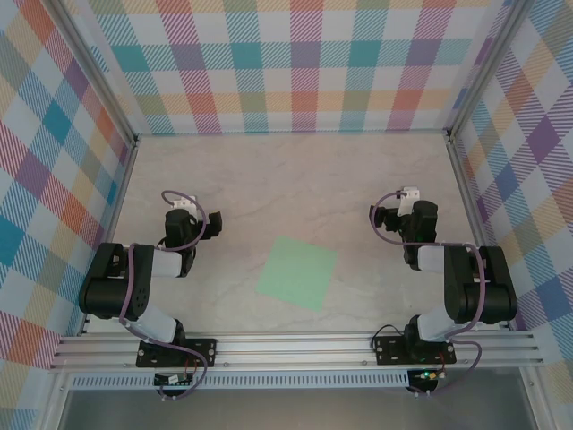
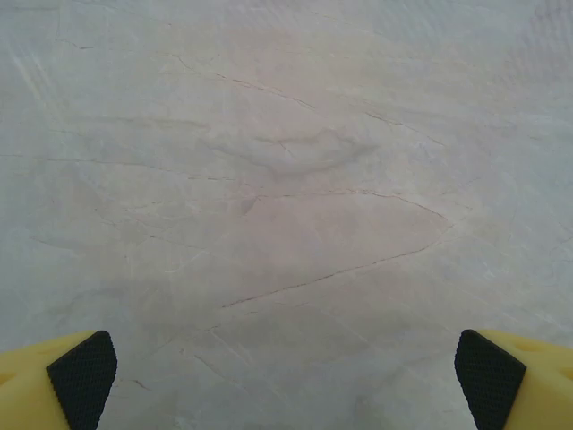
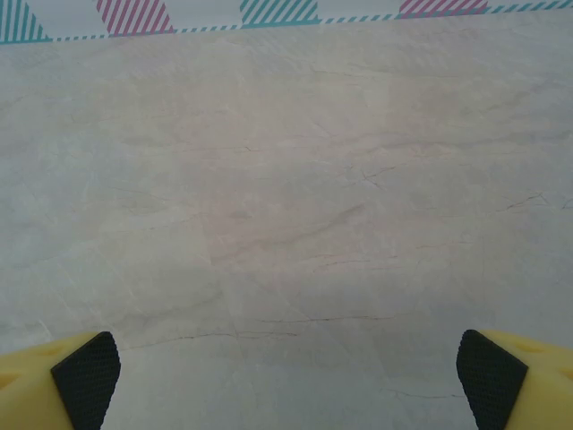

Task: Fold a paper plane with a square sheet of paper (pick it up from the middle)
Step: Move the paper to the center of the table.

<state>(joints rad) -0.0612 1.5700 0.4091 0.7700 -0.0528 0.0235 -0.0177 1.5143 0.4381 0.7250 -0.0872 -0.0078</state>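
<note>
Starting from scratch is where you stand: the square sheet of paper (image 1: 296, 273) lies flat and unfolded on the marble table (image 1: 295, 170), in the middle near the front edge and between the two arms, with no crease that you can make out from above. I judge that no fold has been made and the pickup itself is not yet begun. Your left gripper (image 2: 286, 381) has its jaws spread wide, the black pads (image 2: 82, 376) sitting at the outer corners of the wrist view with nothing but bare table between them. Your right gripper (image 3: 288, 381) is equally wide and empty, its pads (image 3: 490, 376) framing bare table and a strip of the plaid back wall (image 3: 269, 13). Both arms are tucked back on themselves, elbows out to the sides, wrists held low and well apart from the sheet. Your next move probably calls for swinging one arm inward over the centre of the sheet and coming down there. A thin sheet lying flush gives the fingers little to catch, so expect to need a careful pinch.
</note>
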